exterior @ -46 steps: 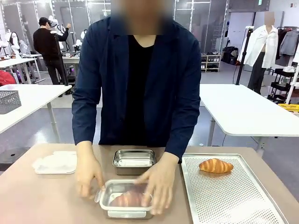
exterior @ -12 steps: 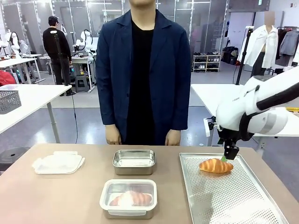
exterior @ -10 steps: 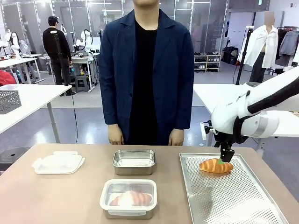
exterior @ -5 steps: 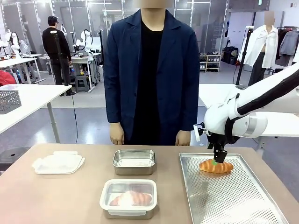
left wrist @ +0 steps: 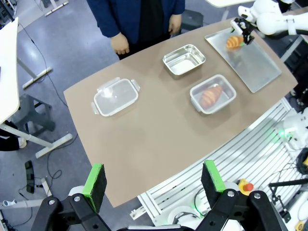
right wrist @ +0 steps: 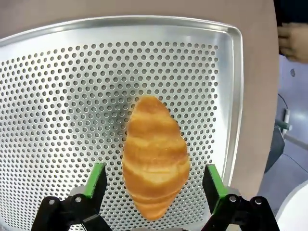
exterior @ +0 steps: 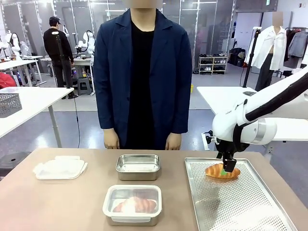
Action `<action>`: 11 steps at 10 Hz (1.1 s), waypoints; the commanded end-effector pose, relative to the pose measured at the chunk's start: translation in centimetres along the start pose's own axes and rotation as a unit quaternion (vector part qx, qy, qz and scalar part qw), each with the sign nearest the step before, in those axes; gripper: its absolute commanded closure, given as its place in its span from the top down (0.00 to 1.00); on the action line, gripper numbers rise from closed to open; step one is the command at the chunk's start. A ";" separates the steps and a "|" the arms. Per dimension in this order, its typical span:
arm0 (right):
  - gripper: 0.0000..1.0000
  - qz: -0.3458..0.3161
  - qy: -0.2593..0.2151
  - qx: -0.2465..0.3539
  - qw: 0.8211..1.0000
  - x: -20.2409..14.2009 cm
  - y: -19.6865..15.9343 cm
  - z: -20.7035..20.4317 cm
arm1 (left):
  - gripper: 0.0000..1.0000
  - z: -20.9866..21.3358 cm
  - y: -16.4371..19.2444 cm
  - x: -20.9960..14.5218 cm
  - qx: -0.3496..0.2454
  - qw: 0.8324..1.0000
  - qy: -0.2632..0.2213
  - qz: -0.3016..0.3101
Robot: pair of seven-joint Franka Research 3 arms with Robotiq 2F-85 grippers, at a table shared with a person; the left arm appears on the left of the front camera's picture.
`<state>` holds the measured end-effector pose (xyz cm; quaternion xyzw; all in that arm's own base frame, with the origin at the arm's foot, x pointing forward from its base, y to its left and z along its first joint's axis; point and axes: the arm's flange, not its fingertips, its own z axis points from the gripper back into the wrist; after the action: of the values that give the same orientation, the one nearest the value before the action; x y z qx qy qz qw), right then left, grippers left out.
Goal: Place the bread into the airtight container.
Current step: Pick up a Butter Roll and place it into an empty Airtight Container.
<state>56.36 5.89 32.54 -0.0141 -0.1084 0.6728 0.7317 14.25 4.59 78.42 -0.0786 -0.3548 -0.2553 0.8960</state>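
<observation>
Open steel container (exterior: 137, 166): mouth uncovered, access from above unobstructed. A bare strip of tabletop (exterior: 174, 192) separates it from the perforated tray (exterior: 250, 207). Near container (exterior: 132, 204): lidded, occupied. Loose lid (exterior: 60, 168): well to the left. Person's hands (exterior: 111, 139) hang beyond the far edge. Right gripper (right wrist: 154, 180) straddles the croissant (right wrist: 155, 156), with a gap on either side.

We get bright, even overhead light, no hard shadows. Front view: sharp up close, bkgd a bit soft, bright strips glint on the far glass walls (exterior: 211, 19). Mild glare on the empty steel container (exterior: 137, 166) and the perforated tray (exterior: 236, 202). Right wrist view: crisp at centre, croissant (right wrist: 155, 156) throws just a thin soft shadow. Left wrist view: strong wide-angle bowing twd the edges, so the table (left wrist: 144, 144) outline looks curved.
</observation>
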 end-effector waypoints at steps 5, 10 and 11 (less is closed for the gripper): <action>1.00 -0.009 0.009 -0.014 1.000 -0.5 0.5 -2.3 | 1.00 0.4 -0.2 0.0 -0.004 1.000 0.002 -0.009; 0.12 -0.009 0.031 -0.011 0.999 -1.1 0.5 -2.8 | 1.00 0.4 -0.2 0.0 -0.004 1.000 0.002 -0.009; 0.00 -0.011 0.030 -0.009 0.999 -1.1 0.4 -2.8 | 1.00 0.4 -0.2 0.0 -0.004 1.000 0.002 -0.009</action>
<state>56.38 5.02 30.13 -0.0334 -0.0993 0.6738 0.7315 14.25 4.59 78.42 -0.0786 -0.3548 -0.2553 0.8960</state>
